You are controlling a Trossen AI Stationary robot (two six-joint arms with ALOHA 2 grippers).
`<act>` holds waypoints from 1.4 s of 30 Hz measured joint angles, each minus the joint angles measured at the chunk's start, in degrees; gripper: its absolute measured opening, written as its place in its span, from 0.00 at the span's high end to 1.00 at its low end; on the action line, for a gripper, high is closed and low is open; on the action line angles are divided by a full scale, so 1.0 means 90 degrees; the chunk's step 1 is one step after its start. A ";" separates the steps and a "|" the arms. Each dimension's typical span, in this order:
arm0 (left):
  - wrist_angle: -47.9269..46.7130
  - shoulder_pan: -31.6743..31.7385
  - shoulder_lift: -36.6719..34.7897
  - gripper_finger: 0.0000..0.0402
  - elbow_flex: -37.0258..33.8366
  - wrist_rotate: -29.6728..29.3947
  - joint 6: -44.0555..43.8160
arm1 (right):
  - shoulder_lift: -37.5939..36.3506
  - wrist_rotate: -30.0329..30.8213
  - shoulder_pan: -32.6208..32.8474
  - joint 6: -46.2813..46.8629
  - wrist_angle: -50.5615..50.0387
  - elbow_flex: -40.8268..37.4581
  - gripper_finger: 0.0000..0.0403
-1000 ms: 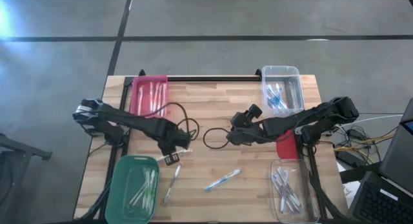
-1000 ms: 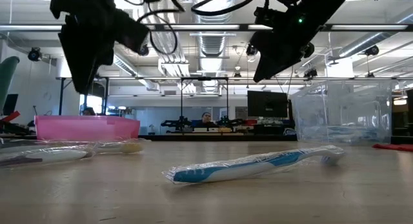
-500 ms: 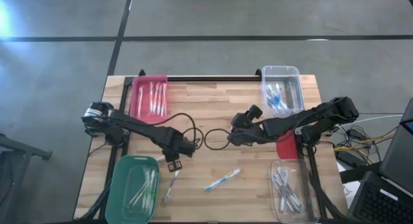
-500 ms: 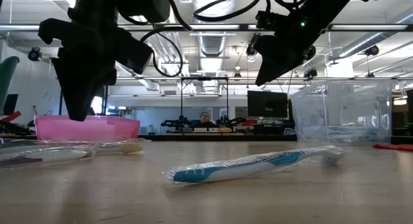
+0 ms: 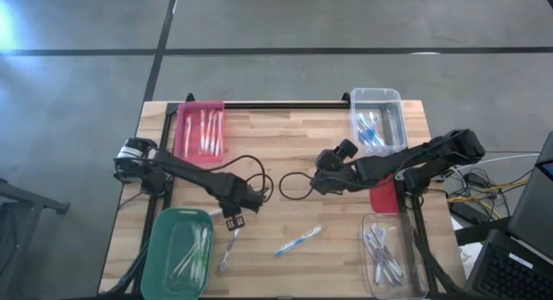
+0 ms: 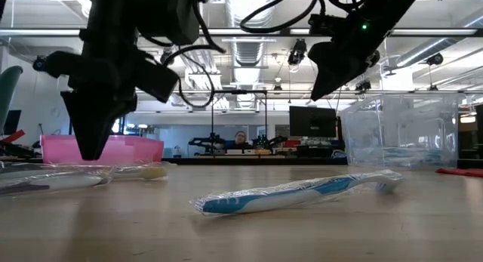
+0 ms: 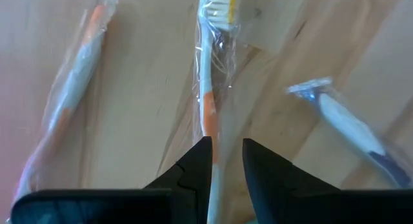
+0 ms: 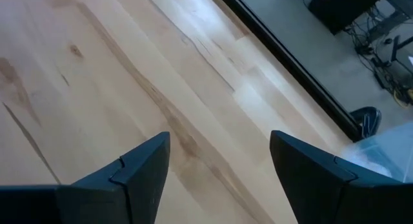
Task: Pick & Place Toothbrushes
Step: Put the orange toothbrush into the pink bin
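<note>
Your left gripper [image 7: 226, 161] is low over the near-left table [image 5: 285, 149], its narrow jaws straddling a wrapped orange-handled toothbrush [image 7: 208, 75] without yet pinching it. Lower straight down and keep the handle centred between the fingers before closing; in my judgement the loose wrapper could slip if you catch film alone. A second wrapped brush [image 7: 71, 101] lies just beside it, so avoid snagging it. The blue toothbrush [image 5: 299, 240] lies apart near the table's middle. Your right gripper [image 8: 219, 169] hovers mid-table with jaws spread wide and empty. The green bin [image 5: 177, 252] sits nearest.
</note>
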 joint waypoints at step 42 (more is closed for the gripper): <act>0.0611 0.0067 -0.0259 0.95 0.0116 -0.0154 0.0227 | -0.0039 0.0024 0.0000 0.0044 -0.0017 -0.0124 0.36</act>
